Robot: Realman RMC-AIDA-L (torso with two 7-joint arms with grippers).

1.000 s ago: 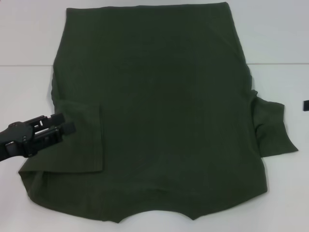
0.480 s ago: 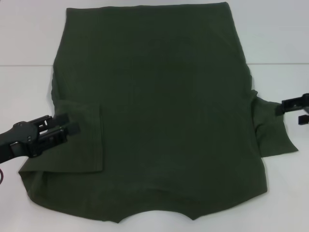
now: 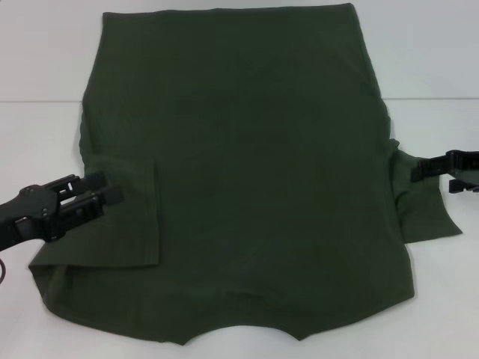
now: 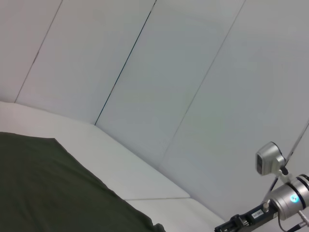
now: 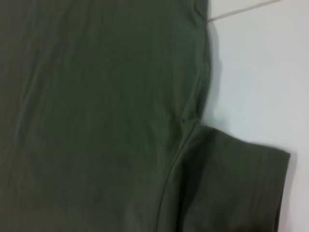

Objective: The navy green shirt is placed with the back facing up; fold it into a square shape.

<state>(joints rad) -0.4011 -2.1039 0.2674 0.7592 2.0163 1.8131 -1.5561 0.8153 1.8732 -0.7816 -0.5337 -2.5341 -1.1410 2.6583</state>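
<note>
Two sleeves mark where the folding stands, and I take them from my left to my right across the navy green shirt [image 3: 239, 172], which lies flat on the white table [image 3: 45, 67], plain side up, collar edge nearest me. Its left sleeve [image 3: 123, 213] is already turned in over the body. My left gripper [image 3: 105, 196] sits at that folded sleeve's outer edge, well above the cloth; its fingers are partly open, and they hold no fabric. The shirt's middle is smooth and untouched. Its right sleeve [image 3: 423, 198] sticks out flat on the table beyond the body. My right gripper [image 3: 416, 170] reaches over the top edge of that sleeve, near the armpit seam; its fingers are fully open.

As I judge it, the step in hand is the right sleeve's fold, matching the left. Next I would need to pinch that sleeve's outer hem and carry it inward across the body.
</note>
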